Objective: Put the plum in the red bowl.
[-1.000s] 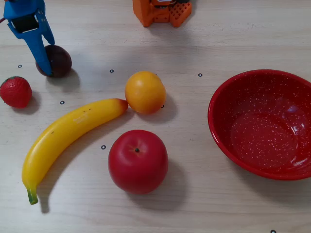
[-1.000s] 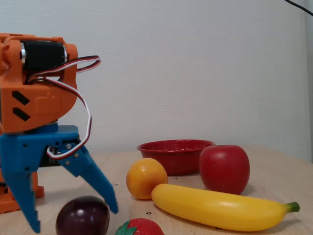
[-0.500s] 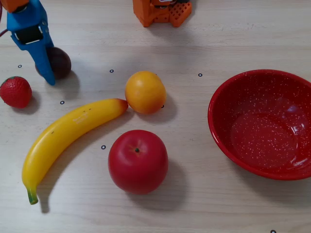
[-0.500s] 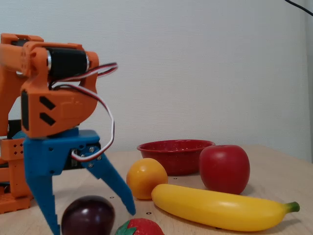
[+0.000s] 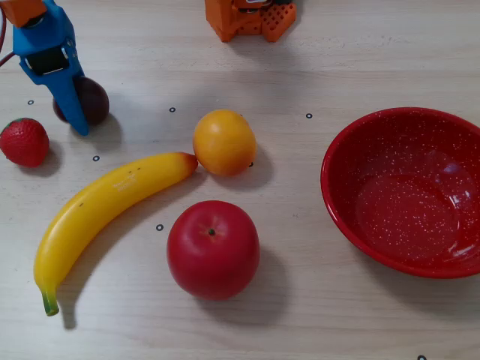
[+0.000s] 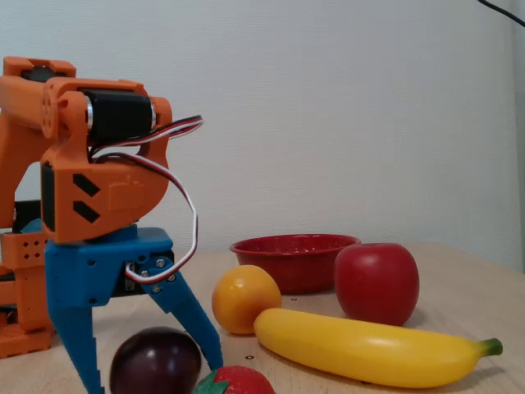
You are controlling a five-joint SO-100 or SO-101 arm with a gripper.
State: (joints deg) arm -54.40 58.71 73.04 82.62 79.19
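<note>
Plum [image 6: 155,361] sits on the table between the spread end effector [image 6: 152,371] fingers.

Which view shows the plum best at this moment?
The low side-on fixed view: the plum shows nearly whole on the table, standing between the open blue gripper fingers. In the downward-looking fixed view, the plum is partly hidden behind a blue finger.

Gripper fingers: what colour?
Blue fingers, on an orange wrist body; clearest in the low side-on fixed view.
</note>
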